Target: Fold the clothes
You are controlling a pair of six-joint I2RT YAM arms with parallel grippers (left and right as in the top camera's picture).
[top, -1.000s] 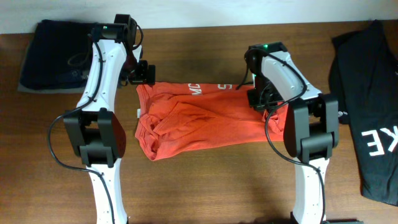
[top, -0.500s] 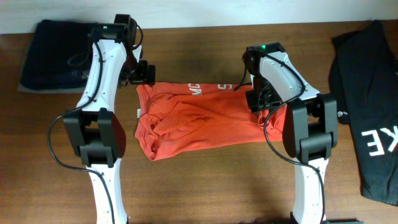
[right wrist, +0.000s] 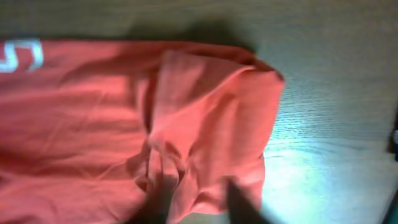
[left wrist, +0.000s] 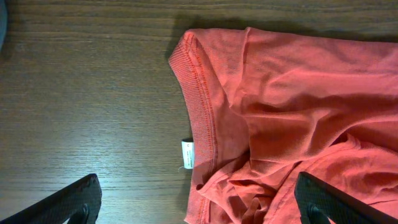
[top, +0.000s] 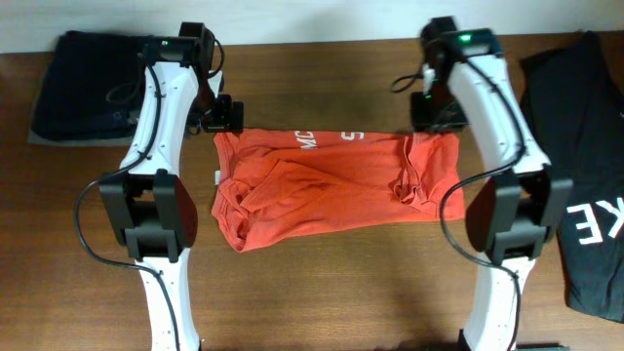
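While its jaws stand wide apart with nothing between them, left gripper point(top: 226, 115) sits at the 11 o'clock corner of the shirt point(top: 322, 190). Wrist view: the two fingers point(left wrist: 74, 202) are at 7 and 5 o'clock of the frame, bare wood under the left one, orange cloth under the right one. Ribbed collar point(left wrist: 200, 106) runs 12 to 6 o'clock between them, with a small white tag point(left wrist: 188, 152) on its left edge. Cloth at 5 o'clock is bunched and wrinkled.

Right gripper point(top: 436, 112) sits at the shirt's 1 o'clock corner. Its wrist view is blurred; dark smears at 6 o'clock are probably its fingers point(right wrist: 239, 202), over the cloth's lower edge. The jaws are partly open, above the cloth, and pinch none of it. A folded flap of cloth lies at that end, with a puckered ridge down from it.

Shirt lies crosswise on the table point(top: 322, 292), mid-table, between the two arms. White lettering point(top: 310, 142) shows along its 12 o'clock edge. Its 7 o'clock part is rumpled, a layer doubled over.

Black tee point(top: 575, 175) lies at 3 o'clock, well apart. Navy pile point(top: 83, 83) lies at 10 o'clock, behind the left arm.
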